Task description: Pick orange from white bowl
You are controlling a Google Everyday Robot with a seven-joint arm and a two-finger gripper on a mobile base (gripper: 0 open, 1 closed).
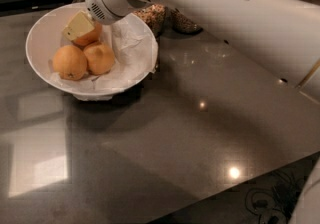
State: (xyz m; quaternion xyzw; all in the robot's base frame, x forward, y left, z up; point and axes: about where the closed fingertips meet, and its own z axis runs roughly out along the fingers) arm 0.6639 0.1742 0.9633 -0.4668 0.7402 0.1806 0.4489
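shows the white bowl (39, 43) at upper left of a dark glossy table (175, 133), lined with crumpled white paper (131, 48). holds three fruits: the orange (91, 37), deeper in colour, at the far side of the bowl against the paper; one paler orange (69, 61) at front left; a second paler orange (99, 57) touching it on the right, both nearer the camera. brings the white arm (225, 8) in from the upper right, across a jar (159, 15) of speckled contents behind the bowl. places the gripper (80, 27) inside the bowl, pale yellow tip directly over the orange and apparently touching its top, covering its upper left. opening of the gripper: cannot tell; likewise any hold on the fruit. key relation: orange immediately beneath and slightly right of the gripper tip, no gap visible; paler pair in front, just beside the target, apart from the gripper. round fruit, so no long axis to align with. judged step: seating on the orange ahead of a lift, fruit not yet raised clear of the bowl. calls next for closing the fingers on the orange, without snagging the paper or nudging the neighbours.
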